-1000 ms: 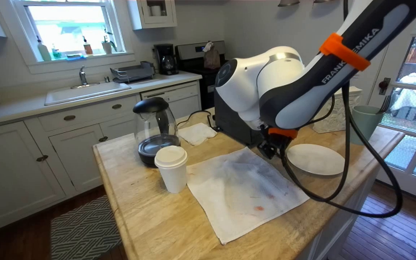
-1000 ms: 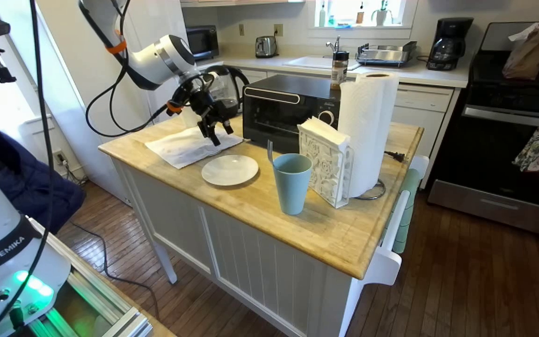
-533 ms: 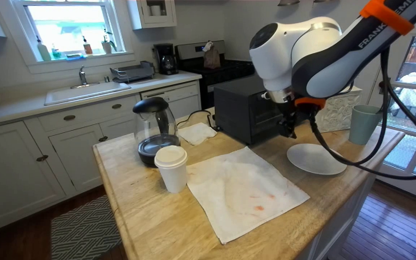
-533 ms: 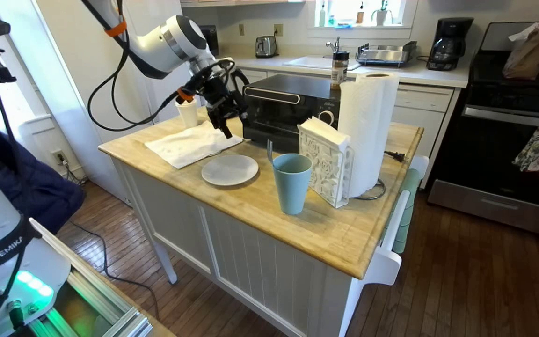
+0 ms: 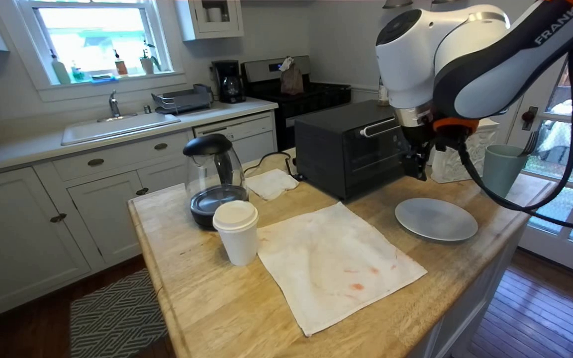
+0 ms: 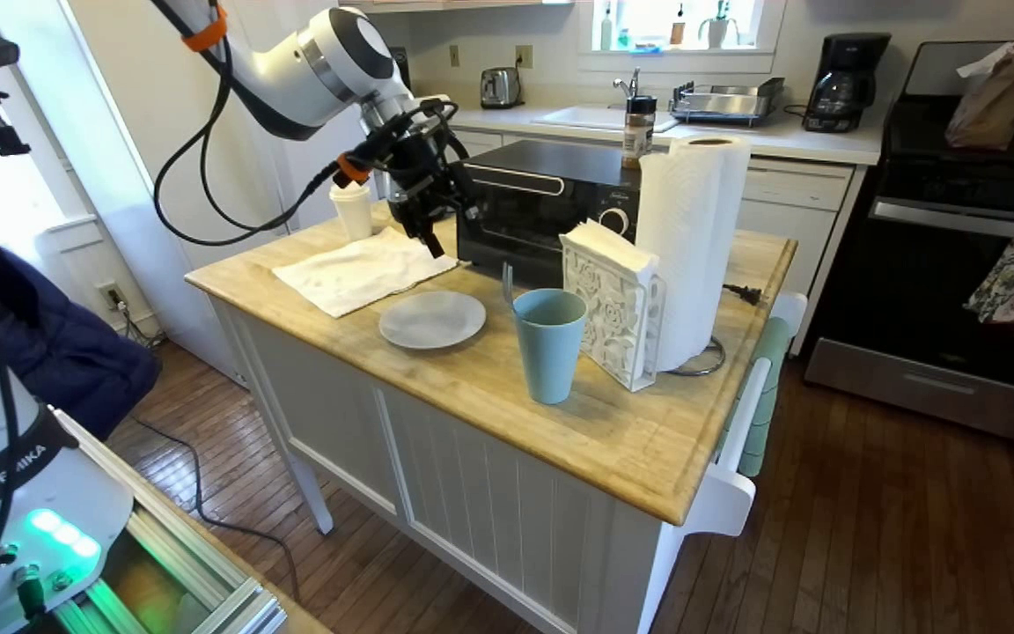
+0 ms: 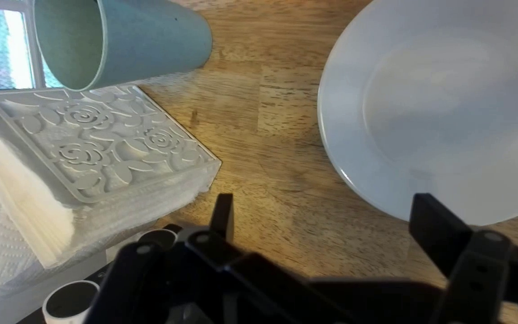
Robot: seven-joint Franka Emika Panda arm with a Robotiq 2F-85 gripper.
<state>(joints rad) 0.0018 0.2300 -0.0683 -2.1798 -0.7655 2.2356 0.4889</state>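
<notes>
Kettle [image 5: 219, 181], one of them, glass with a black lid, stands at the left of your wooden worktop [image 5: 202, 298] in an exterior view. Going right, you have one lidded paper cup [image 5: 237, 238], upright and just nearer than the kettle; two white cloths, the small white cloth [image 5: 272, 184] on the far side and the large white cloth [image 5: 338, 268] spread nearer, with reddish marks; one black toaster oven [image 5: 334, 154], on the far side; and one white plate [image 5: 435, 219]. In an exterior view you can count one blue-green tumbler [image 6: 551, 352] with one fork [image 6: 508, 283] in it, then, further right, one rose-patterned holder [image 6: 610, 308] packed with napkins [image 7: 29, 193], and one paper towel roll [image 6: 696, 255]. One spice jar [image 6: 637, 132] stands behind these, at the oven's right end.

Your claw [image 7: 324, 207] hangs above the worktop by the oven's front, its two fingers spread wide, wood grain showing between them. Whether it touches the oven, you cannot tell. The plate lies lower than the claw and nearer in both exterior views; in the wrist view it sits at right, its rim passing behind one fingertip.

On the base [image 6: 67, 493], at left, you can read "ANKA EMIKA", partly covered; on the arm [image 5: 505, 64], at right, "FRANK", cut short. The jar's label is too small to read.
</notes>
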